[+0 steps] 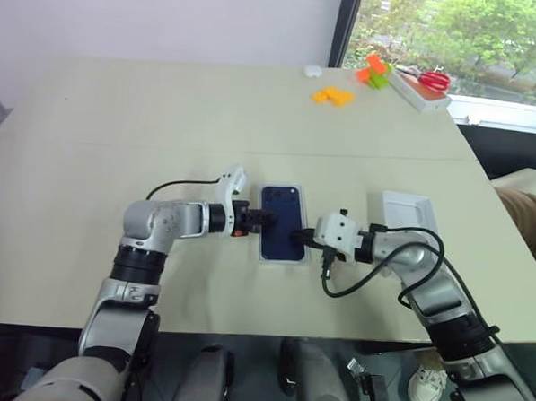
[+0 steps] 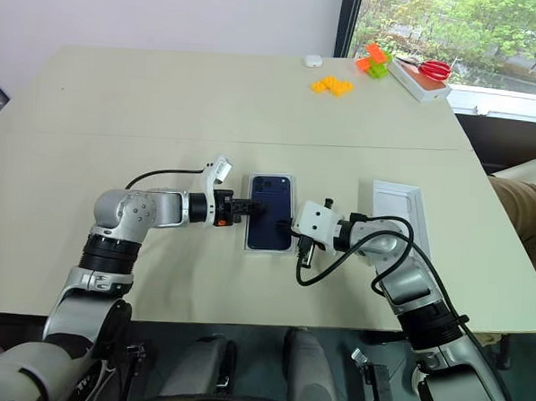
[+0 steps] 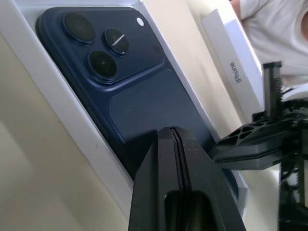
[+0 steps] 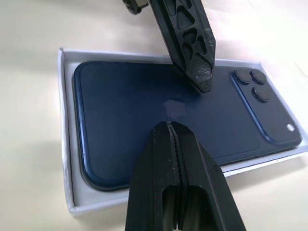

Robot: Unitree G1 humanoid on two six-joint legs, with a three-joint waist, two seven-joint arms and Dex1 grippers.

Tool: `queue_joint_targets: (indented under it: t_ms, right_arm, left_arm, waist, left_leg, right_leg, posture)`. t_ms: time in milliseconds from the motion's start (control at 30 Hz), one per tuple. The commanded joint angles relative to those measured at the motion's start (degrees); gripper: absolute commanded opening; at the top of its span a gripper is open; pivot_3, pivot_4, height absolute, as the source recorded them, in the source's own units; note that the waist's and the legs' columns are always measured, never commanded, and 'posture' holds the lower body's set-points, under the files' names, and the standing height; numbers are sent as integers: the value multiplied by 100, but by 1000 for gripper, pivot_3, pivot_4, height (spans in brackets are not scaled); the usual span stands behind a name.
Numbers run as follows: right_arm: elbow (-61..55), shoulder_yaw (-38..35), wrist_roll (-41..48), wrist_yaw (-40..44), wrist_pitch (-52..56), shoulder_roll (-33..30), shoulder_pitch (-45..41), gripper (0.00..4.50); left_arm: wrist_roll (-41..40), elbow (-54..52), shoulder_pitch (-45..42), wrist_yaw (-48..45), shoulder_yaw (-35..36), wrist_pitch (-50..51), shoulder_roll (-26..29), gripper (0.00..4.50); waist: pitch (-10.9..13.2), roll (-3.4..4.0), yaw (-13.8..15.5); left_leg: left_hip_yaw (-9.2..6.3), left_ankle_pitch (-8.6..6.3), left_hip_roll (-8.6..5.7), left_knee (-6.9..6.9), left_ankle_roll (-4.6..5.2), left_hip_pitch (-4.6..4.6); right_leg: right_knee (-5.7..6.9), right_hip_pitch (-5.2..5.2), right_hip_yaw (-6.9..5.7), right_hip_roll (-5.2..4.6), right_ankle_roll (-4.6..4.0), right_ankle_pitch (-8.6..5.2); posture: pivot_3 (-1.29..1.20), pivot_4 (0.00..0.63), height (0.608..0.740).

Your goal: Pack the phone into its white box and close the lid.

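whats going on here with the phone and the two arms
A two-armed robot is packing a phone into its white box. The phone lies back-up in the tray, and the left gripper and right gripper, both shut, are over it from either side. The lid sits open side up to the right, not yet on.

Head stereo pair looks forward and down over the table (image 1: 165, 114), from well back. Each wrist camera sights along its own closed fingers, close in; both share the phone (image 4: 144, 125) just beyond the fingertips.

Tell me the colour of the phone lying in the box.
Dark navy blue, glossy; the phone shows best in the right wrist view, back up in the white box.
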Motion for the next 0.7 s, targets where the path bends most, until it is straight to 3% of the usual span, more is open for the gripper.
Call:
queue_joint_targets:
  t_ms: [33, 267, 467, 500, 600, 700]
  right_arm:
    - [-52, -71, 15, 34, -24, -64, -5, 28]
    - [-190, -600, 771, 68, 525, 135, -248, 28]
    - [-314, -1037, 1532, 259, 1108, 109, -339, 28]
    - [-343, -1098, 1630, 284, 1183, 90, -341, 549]
    - [-364, -1192, 1676, 291, 1177, 14, -306, 1845]
    - [-460, -1275, 1750, 274, 1343, -72, -240, 3430]
  left_arm:
    - [250, -6, 134, -4, -167, -102, 120, 0]
    - [37, -44, -79, -58, 471, -498, 72, 0]
    - [-72, -347, 14, -396, 561, -674, 361, 0]
    - [-102, -399, 41, -441, 574, -647, 413, 0]
    - [-168, -633, 185, -756, 563, -706, 649, 873]
    - [22, -858, 393, -1133, 494, -1345, 863, 2365]
  waist:
    - [-1, 1, -3]
    - [0, 1, -5]
    - [0, 1, 9]
    - [1, 1, 5]
    - [1, 1, 3]
    - [2, 2, -7]
  left_leg:
    - [0, -3, 2, -3, 5, 21]
    - [-1, -5, 5, -2, 9, 16]
    - [-1, -6, 5, -2, 11, 14]
    - [-1, -6, 5, -2, 11, 12]
    - [0, -8, 4, -2, 13, 12]
    - [2, -8, 5, -3, 14, 13]
  right_leg:
    - [-6, 21, 0, 3, 1, -2]
    - [-8, 18, 0, 4, 2, -3]
    - [-8, 17, -1, 3, 2, -2]
    - [-9, 17, -1, 2, 2, -3]
    - [-10, 16, 0, 0, 2, -3]
    - [-10, 16, 0, 1, 2, -3]
  posture:
    - [0, 150, 740]
    - [0, 150, 740]
    - [0, 150, 740]
    - [0, 150, 740]
    - [0, 150, 740]
    - [0, 150, 740]
